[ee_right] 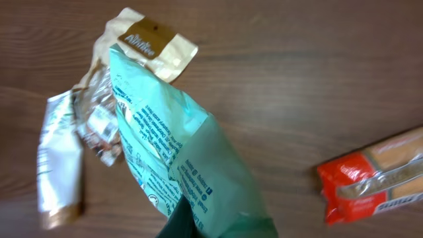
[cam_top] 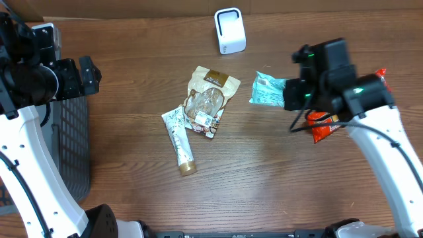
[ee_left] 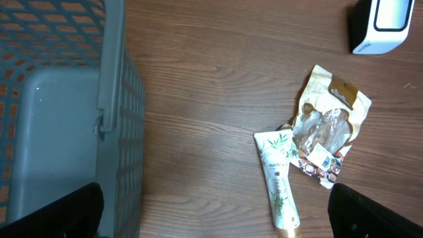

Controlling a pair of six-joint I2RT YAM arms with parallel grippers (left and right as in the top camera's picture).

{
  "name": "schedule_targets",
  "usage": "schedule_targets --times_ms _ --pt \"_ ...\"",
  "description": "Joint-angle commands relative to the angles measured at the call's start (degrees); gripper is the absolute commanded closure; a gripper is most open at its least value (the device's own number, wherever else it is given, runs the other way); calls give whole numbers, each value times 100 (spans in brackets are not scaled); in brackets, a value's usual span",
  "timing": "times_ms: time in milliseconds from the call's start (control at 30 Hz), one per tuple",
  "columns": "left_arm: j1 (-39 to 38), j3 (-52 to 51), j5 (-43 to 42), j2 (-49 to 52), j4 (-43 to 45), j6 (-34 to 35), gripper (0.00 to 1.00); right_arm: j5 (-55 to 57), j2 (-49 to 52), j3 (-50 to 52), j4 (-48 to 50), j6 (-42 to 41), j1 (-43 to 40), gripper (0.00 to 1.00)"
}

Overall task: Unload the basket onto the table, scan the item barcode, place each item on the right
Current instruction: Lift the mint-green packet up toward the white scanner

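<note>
While the right gripper [cam_top: 289, 94] is clenched on one end of a teal snack packet [cam_top: 267, 89], the packet sticks out from its jaws toward nine o'clock in the overhead view. The right wrist view shows the same packet [ee_right: 173, 156] close up, printed side to the camera, with the dark fingers [ee_right: 180, 221] pinching its lower end.

A white barcode scanner [cam_top: 229, 30] stands on the wooden table [cam_top: 264, 185] at about eleven o'clock from the packet, apart from it. A red package [cam_top: 322, 129] lies at five o'clock from the gripper, partly hidden under the right arm.

Near the table's middle, at nine o'clock from the packet, lies a brown pouch with a clear window [cam_top: 210, 99]. A pale tube with a gold cap [cam_top: 178, 140] lies at seven o'clock from the pouch, touching its lower corner.

Far out at nine o'clock on the table, the left gripper [cam_top: 92, 75] has its fingers spread wide and grips nothing. It hangs beside the top edge of a grey mesh basket [cam_top: 69, 139], whose wall fills the left side of the left wrist view.
</note>
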State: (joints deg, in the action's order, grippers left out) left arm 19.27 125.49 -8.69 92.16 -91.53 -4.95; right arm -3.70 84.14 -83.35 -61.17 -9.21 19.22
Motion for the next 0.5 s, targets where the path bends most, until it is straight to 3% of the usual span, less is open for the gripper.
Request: schedule_targets --times_ms 0,200,467 --pt "22 -20 31 -17 4 -149 1 2201 122 -192 267 -127 697 96" --pt "22 -20 33 -17 4 -149 0 3926 280 -190 935 -83 1329 96" --pt "22 -20 31 -17 4 -149 0 3965 280 -190 1705 505 1517 96"
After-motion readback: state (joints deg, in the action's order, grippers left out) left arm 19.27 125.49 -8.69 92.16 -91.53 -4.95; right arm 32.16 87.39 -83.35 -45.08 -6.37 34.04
